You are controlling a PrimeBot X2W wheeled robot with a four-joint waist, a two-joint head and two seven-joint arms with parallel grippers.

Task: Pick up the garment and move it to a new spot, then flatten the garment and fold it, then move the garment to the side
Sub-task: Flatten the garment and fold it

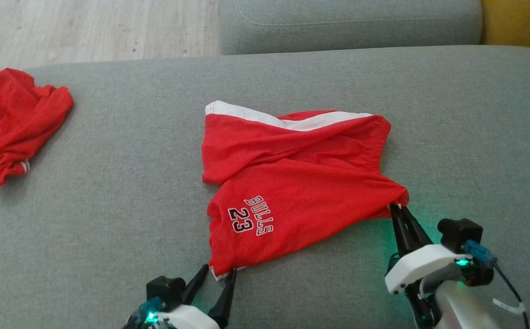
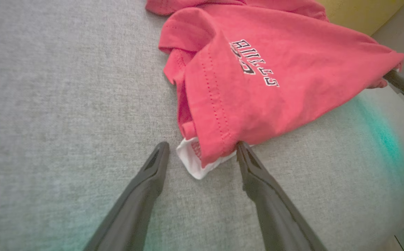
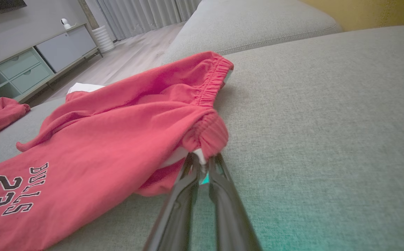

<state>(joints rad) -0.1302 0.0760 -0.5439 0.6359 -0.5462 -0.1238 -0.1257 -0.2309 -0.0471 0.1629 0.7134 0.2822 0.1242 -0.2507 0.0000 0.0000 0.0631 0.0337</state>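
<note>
First, at the far left, a second red cloth [image 1: 15,123] lay crumpled at the edge of the grey sofa cushion [image 1: 109,228], well apart from the work. Next came the left end effector [image 1: 220,268], its fingers spread and straddling the garment's [image 1: 301,183] near-left hem corner [image 2: 192,166] without gripping it. In the left wrist view one finger touched the red edge and the other stood on bare cushion. The garment, red shorts printed BULLS 23, lay rumpled mid-cushion, its near edge running left to right between the two arms. At the right end, the right end effector [image 1: 397,208] was pressed together, pinching the elastic waistband [image 3: 210,134] corner. The hem corner lay directly ahead of the left fingers, so that arm probably needed only to close there before both pulled the cloth flat.
</note>
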